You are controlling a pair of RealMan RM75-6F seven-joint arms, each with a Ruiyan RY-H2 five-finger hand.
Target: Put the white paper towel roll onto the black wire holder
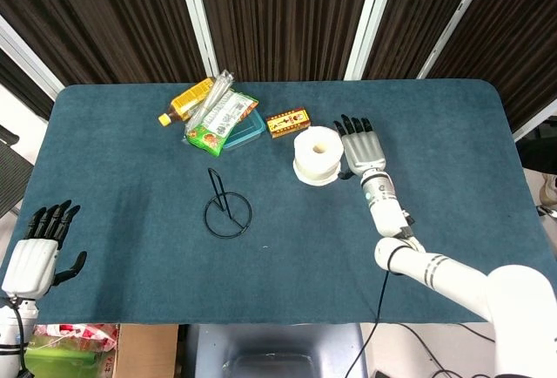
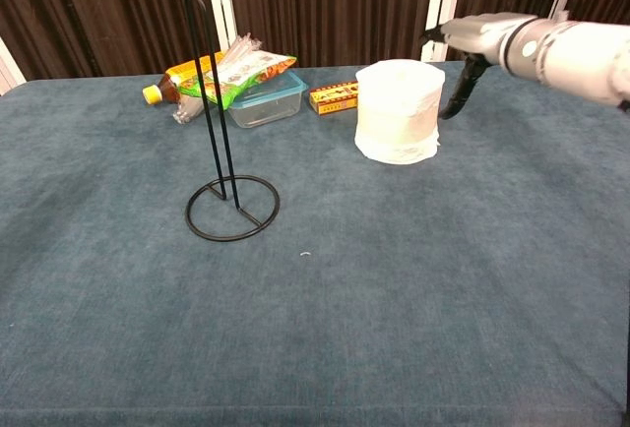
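The white paper towel roll (image 1: 318, 155) (image 2: 398, 111) stands upright on the blue table, right of centre. The black wire holder (image 1: 227, 207) (image 2: 225, 156) stands to its left, a tall upright loop on a ring base, with nothing on it. My right hand (image 1: 358, 145) (image 2: 471, 36) is open, fingers spread, right beside the roll's right side; I cannot tell whether it touches the roll. My left hand (image 1: 38, 247) hangs open at the table's near left corner, far from both objects.
At the back of the table lie a yellow-capped bottle (image 1: 186, 101), a green snack bag (image 1: 223, 119) on a clear container (image 1: 246, 131), and a small red-yellow box (image 1: 289, 122). Dark curtains stand behind the table.
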